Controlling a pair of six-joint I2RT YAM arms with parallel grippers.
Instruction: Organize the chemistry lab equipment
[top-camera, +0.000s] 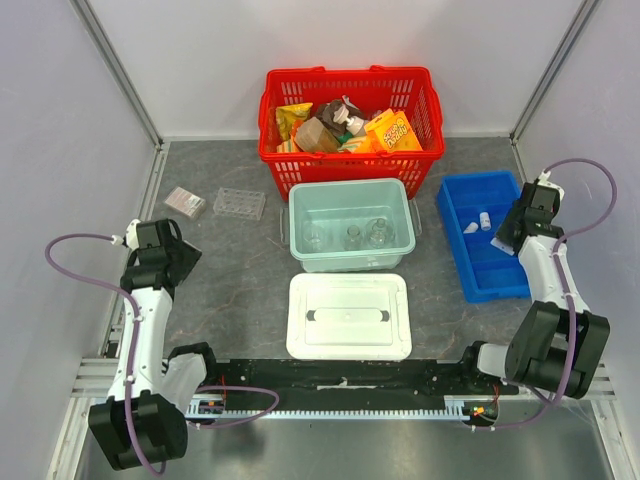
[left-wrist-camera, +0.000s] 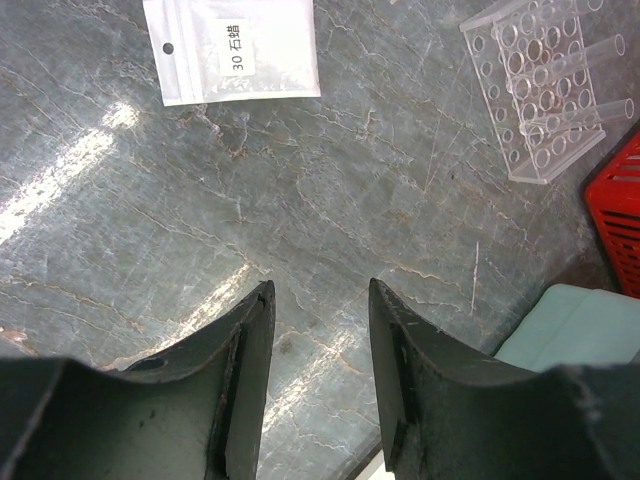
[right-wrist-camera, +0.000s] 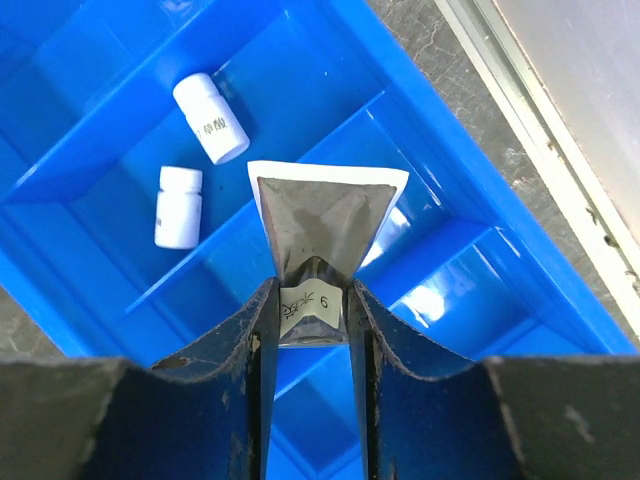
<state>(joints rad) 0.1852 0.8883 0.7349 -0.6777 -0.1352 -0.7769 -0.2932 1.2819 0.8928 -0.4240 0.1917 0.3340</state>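
My right gripper (right-wrist-camera: 310, 285) is shut on a small clear packet with a dark insert (right-wrist-camera: 325, 225) and holds it above the blue divided tray (right-wrist-camera: 450, 130). Two white vials (right-wrist-camera: 210, 118) lie in a far compartment of that tray. In the top view the right gripper (top-camera: 508, 233) hangs over the tray (top-camera: 500, 285). My left gripper (left-wrist-camera: 318, 290) is open and empty above the table. Beyond it lie a clear packet (left-wrist-camera: 235, 45) and a clear test tube rack with tubes. Three glass flasks (top-camera: 352, 237) stand in the teal bin (top-camera: 350, 190).
A red basket (top-camera: 345, 80) with snack packs stands at the back centre. The bin's white lid (top-camera: 348, 316) lies in front of the teal bin. The packet (top-camera: 185, 202) and test tube rack lie at the back left of the grey table.
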